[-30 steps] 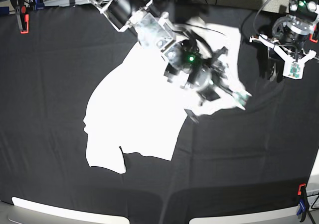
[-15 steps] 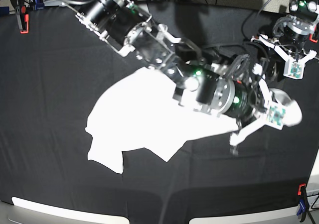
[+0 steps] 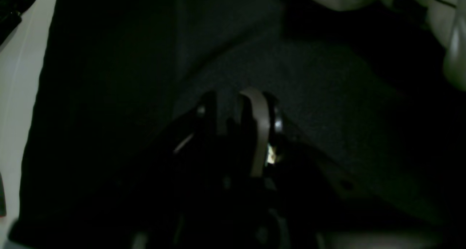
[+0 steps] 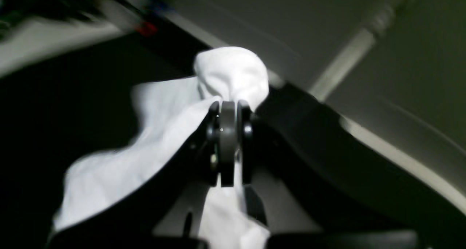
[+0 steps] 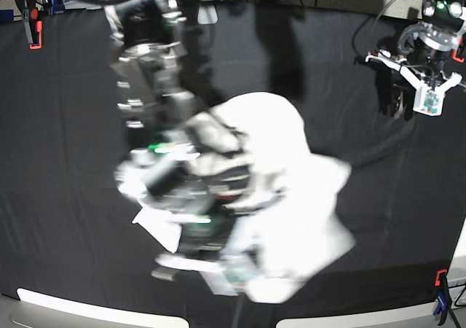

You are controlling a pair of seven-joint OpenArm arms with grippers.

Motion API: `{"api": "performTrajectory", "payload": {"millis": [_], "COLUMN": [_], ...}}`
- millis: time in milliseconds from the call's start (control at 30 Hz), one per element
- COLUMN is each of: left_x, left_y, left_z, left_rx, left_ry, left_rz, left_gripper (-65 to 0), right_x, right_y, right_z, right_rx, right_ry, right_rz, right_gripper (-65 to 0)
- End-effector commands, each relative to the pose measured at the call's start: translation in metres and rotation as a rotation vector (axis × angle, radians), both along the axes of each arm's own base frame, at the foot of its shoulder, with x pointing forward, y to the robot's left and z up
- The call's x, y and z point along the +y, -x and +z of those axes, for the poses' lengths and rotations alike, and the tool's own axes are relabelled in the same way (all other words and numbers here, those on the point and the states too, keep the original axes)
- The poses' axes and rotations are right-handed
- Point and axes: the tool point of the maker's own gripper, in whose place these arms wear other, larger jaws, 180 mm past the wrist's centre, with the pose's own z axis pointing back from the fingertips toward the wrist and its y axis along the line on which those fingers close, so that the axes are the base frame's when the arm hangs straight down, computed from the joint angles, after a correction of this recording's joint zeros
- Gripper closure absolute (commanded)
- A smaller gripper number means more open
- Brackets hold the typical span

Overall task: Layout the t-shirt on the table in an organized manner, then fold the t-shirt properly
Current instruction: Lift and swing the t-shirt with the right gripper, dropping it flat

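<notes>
Right hand (image 4: 225,112) clamped on one blurred, seemingly bunched t-shirt (image 4: 171,114).

— Base view: what is the light doing?
— The t-shirt (image 5: 291,197) is blowing out to flat white against the dark table (image 5: 65,124). The right arm (image 5: 156,116) is smearing with heavy motion blur. Shadows are falling across the far edge.
— Wrist views?
— The left one is running very dim, almost black, with the left gripper (image 3: 236,107) barely showing. The right one is blurring in its background; the cloth there is glaring.
</notes>
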Motion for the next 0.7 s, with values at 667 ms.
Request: {"api": "performTrajectory", "payload": {"millis": [667], "left_x": [-0.003], "left_y": [-0.005], "left_z": [0.014], "left_rx": [-0.054], "left_ry": [0.056], "left_rz": [0.000], "left_gripper": [-12.9], "right_x": [-0.376], "right_y": [0.076], "right_z": [-0.005], "right_rx": [0.109], "right_ry": [0.339], "right_rz": [-0.718], "right_gripper": [0.0]}}
